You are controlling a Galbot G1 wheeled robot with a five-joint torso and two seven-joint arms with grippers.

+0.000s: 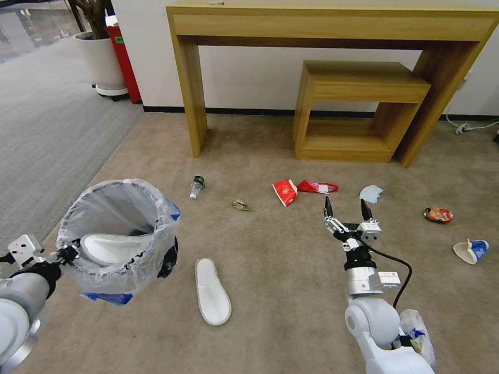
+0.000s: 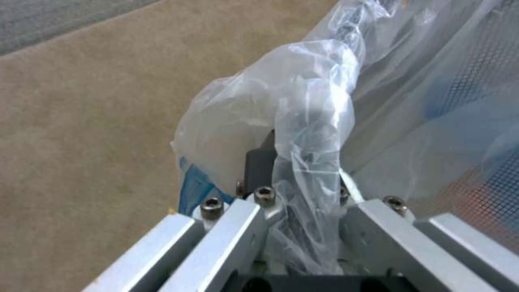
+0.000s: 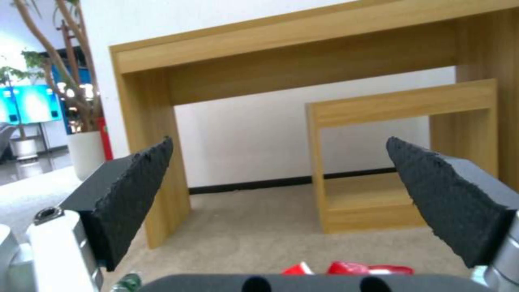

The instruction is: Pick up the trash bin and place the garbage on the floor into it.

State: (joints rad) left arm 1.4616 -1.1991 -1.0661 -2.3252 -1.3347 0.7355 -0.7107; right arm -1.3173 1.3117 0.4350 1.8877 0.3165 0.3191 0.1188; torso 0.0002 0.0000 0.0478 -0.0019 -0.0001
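L claw [image 1: 66, 253] pinches bin [image 1: 120, 236] rim, bin held off floor [image 1: 270, 291], 1 slipper inside. R claw [image 1: 347, 212] spread, empty, above carpet. Next prob: grab 2nd slipper [image 1: 212, 291] beside bin.

This is looking like an office or lobby-style interior staged as a test room. Beige short-pile carpet [image 1: 291, 270] is covering the floor and is meeting grey ribbed carpet [image 1: 47, 140] along the robot's left. A light wood console table [image 1: 332, 23] is standing against a plain white wall [image 1: 249, 78] with a dark skirting strip, and a smaller matching wooden bench [image 1: 358, 85] is sitting beneath it. A potted plant in a white planter [image 1: 100, 59] is standing at the corner, and the right wrist view is showing a glowing blue screen [image 3: 30, 103] in an open hall beyond.
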